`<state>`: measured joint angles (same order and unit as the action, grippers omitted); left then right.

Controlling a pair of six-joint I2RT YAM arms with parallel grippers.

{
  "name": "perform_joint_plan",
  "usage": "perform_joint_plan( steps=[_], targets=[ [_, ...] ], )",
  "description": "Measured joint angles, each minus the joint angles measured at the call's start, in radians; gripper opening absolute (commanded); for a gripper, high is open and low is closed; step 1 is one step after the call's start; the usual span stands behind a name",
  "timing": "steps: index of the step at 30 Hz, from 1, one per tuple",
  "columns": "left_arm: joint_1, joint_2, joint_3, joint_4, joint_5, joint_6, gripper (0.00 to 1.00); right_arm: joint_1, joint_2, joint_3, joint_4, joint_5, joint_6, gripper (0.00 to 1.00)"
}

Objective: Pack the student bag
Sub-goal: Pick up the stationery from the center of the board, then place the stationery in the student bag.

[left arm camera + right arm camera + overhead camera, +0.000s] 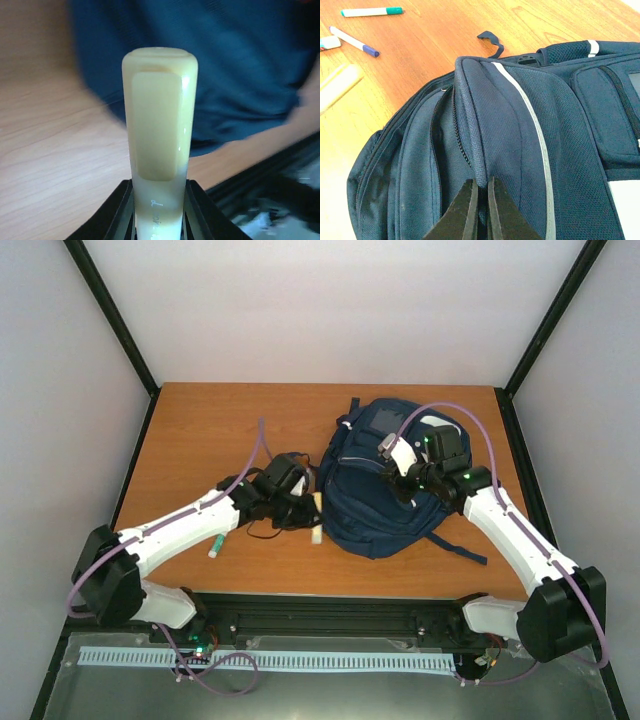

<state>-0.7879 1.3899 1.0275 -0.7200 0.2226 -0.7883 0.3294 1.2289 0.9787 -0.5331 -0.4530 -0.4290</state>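
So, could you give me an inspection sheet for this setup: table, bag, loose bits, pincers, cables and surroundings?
Surface: wooden table, no spills seen.
Job's things: student bag, navy, lying on the table's right half; one zip appears open beside the pinched fold.
Clutter: green-capped marker and blue-tipped pen lying loose on the table.
Grippers: left pincer shut on a pale yellow tube; right pincer shut on a fold of the bag.
Cables: purple cables loop along both arms.
Surroundings: white walls and black frame posts; nothing else seen.
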Motion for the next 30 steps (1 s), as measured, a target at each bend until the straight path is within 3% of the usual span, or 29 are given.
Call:
perform_joint_plan(
  steps=[4,14,22,30],
  targets=[
    [-0.002,0.001,-0.018,0.259,0.109,-0.107,0.04,0.0,-0.003,-0.001,0.001,0.003,0.0,0.03],
    [-0.003,0.173,-0.036,0.747,0.2,-0.386,0.05,-0.008,-0.028,-0.017,0.011,0.005,0.0,0.03],
    [-0.007,0.338,-0.009,0.869,0.204,-0.535,0.04,-0.009,-0.029,-0.018,0.014,0.004,0.0,0.03],
    [-0.01,0.456,0.113,0.932,0.159,-0.638,0.04,-0.011,-0.029,-0.018,0.017,0.009,0.0,0.03]
  ],
)
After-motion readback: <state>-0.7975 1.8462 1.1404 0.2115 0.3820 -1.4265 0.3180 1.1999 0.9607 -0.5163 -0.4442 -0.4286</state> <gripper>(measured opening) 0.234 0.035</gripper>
